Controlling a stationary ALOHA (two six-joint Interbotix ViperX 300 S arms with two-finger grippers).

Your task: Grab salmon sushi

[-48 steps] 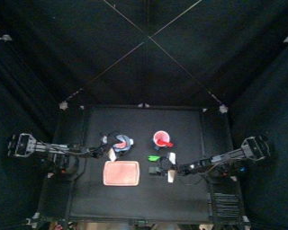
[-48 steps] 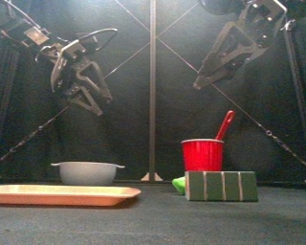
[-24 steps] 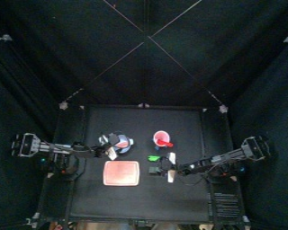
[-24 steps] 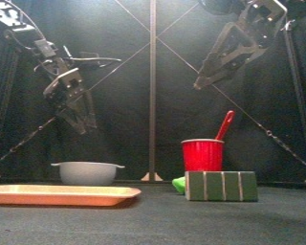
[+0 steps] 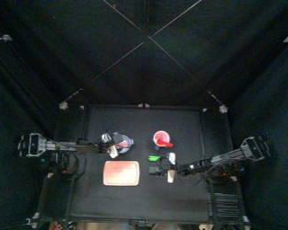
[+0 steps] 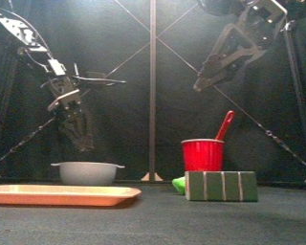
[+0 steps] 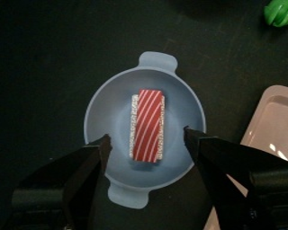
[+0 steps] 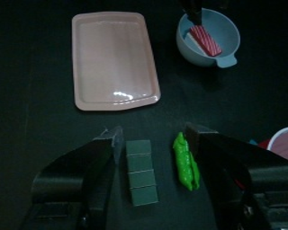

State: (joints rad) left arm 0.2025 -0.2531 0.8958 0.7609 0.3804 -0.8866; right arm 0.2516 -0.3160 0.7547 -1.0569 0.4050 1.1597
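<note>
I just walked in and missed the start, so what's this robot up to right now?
The left gripper hangs open directly above a grey bowl that holds the salmon sushi, lined up to grab it but not touching it yet. The right gripper waits open, high over a green sponge and a green pea pod. A pink tray and a red cup also sit on the table.

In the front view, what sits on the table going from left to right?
Pink tray → grey bowl → red cup with a red-handled utensil in it → striped block. A green thing peeks out beside the block, but its place in the order is unclear.
</note>
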